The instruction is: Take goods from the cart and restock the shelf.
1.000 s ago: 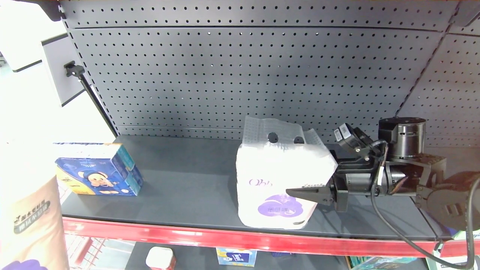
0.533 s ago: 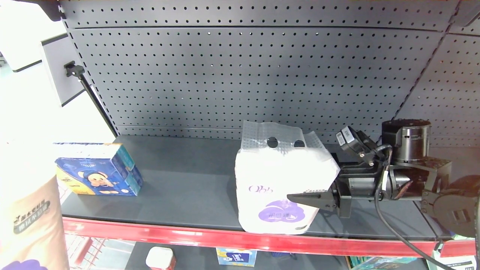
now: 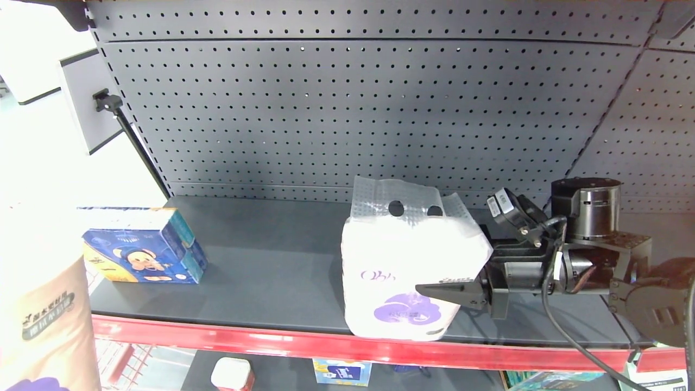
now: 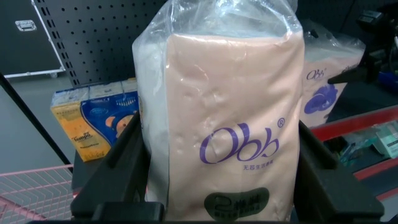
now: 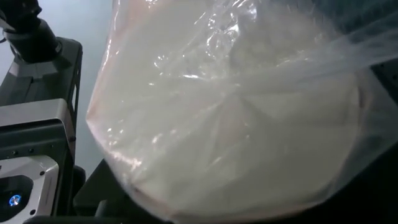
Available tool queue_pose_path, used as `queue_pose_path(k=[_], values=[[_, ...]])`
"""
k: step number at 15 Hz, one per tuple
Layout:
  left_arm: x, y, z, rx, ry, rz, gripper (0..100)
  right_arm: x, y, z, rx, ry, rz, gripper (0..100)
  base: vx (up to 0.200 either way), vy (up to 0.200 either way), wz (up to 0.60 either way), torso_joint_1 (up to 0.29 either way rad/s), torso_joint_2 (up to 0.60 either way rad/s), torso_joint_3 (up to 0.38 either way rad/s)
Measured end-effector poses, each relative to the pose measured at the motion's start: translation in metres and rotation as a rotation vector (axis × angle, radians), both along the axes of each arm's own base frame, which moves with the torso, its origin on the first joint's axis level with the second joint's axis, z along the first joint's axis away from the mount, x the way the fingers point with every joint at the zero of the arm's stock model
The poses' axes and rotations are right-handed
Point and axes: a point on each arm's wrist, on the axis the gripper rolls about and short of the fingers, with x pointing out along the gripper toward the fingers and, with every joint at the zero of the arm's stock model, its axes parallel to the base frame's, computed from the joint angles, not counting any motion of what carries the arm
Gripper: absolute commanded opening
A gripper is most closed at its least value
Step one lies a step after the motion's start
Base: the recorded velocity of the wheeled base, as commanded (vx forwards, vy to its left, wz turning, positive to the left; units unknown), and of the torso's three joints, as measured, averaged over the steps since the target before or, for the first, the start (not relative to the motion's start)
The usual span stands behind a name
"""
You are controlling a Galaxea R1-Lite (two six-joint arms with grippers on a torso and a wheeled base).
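A white tissue-roll pack point(image 3: 404, 266) with purple print stands on the grey shelf point(image 3: 260, 260), close to its front edge. My right gripper point(image 3: 442, 271) reaches in from the right and is shut on it. One dark finger point(image 3: 448, 287) lies across the pack's front; the other is hidden behind it. The same white pack point(image 5: 230, 106) sits right up against the right wrist camera. At the lower left, a beige pack point(image 3: 43, 320) is held in front of the shelf. My left gripper point(image 4: 221, 155) is shut on this beige pack point(image 4: 230, 124), with a black finger point(image 4: 127, 152) on each side.
A blue tissue box point(image 3: 144, 252) lies at the shelf's left end. Perforated grey panels point(image 3: 353, 108) back the shelf, and a red strip point(image 3: 244, 339) runs along its front. Small goods point(image 3: 232, 374) sit on the lower shelf. A red wire cart point(image 4: 31, 193) is beside the left arm.
The right gripper and the white pack have sunk slightly and shifted a little to the right, towards the shelf's front edge. The beige pack at the left has barely moved.
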Motion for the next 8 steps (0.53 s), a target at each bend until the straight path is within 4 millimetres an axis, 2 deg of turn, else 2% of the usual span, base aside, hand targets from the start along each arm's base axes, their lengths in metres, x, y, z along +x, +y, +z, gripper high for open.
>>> queue_pose_path(k=[1,8], values=[[0.0000,0.0000,0.0001,0.000,-0.001,0.000,0,0.0002,0.0002,-0.0008,-0.002,-0.002,0.001,100,0.000,0.000,0.00,0.000,0.00,0.000],[0.0003,0.0000,-0.0009,0.002,0.005,0.004,0,-0.0063,-0.0029,-0.0050,-0.014,0.021,-0.006,100,0.000,0.000,0.00,0.000,0.00,0.000]])
